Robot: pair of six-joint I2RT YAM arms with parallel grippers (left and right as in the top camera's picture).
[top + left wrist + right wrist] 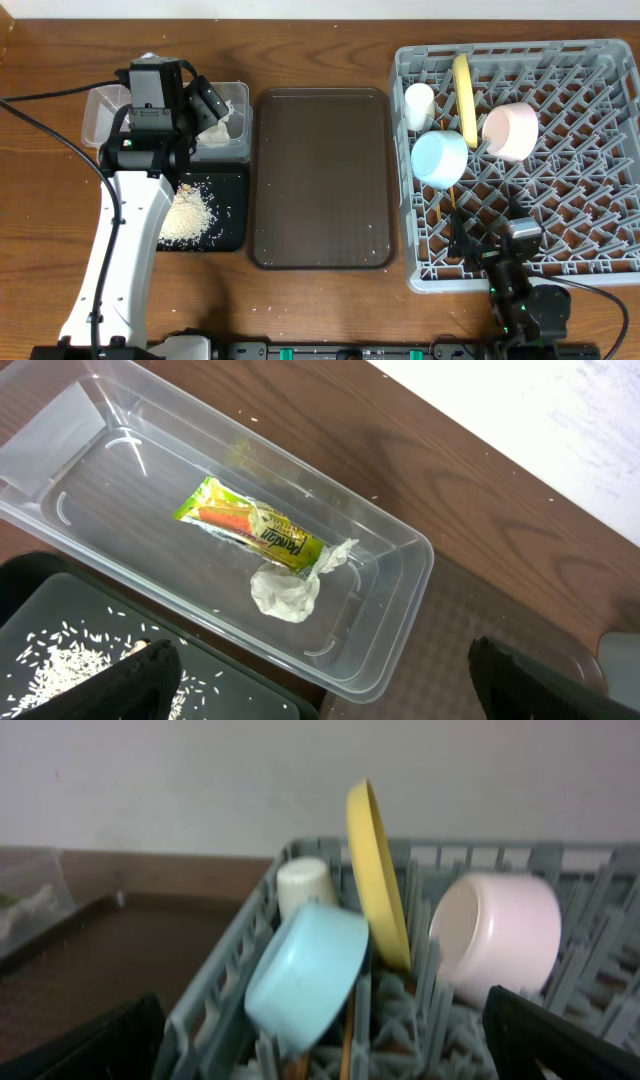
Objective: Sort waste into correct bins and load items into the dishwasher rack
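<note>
The clear tub (pixel 90 470) holds the yellow-green wrapper (pixel 250 530) and the crumpled white tissue (pixel 288 590). Rice crumbs (pixel 188 215) lie in the black tray (pixel 232 200) beside it. My left gripper (pixel 325 690) hovers open and empty over the tub's near corner; overhead the left gripper (pixel 212 108) covers most of the tub (pixel 95 110). The grey rack (pixel 520 52) holds the yellow plate (pixel 464 100) on edge, the white cup (pixel 418 105), the blue bowl (pixel 438 158), the pinkish bowl (pixel 510 130) and the chopsticks (pixel 450 200). My right gripper (pixel 490 235) stands open at the rack's front edge.
A flat brown serving tray (pixel 320 180) lies between the bins and the rack. Black cables run off the left arm and past the right arm's base. In the right wrist view the rack's side wall (pixel 220 990) runs along the left, with the blue bowl (pixel 305 975) just right of it.
</note>
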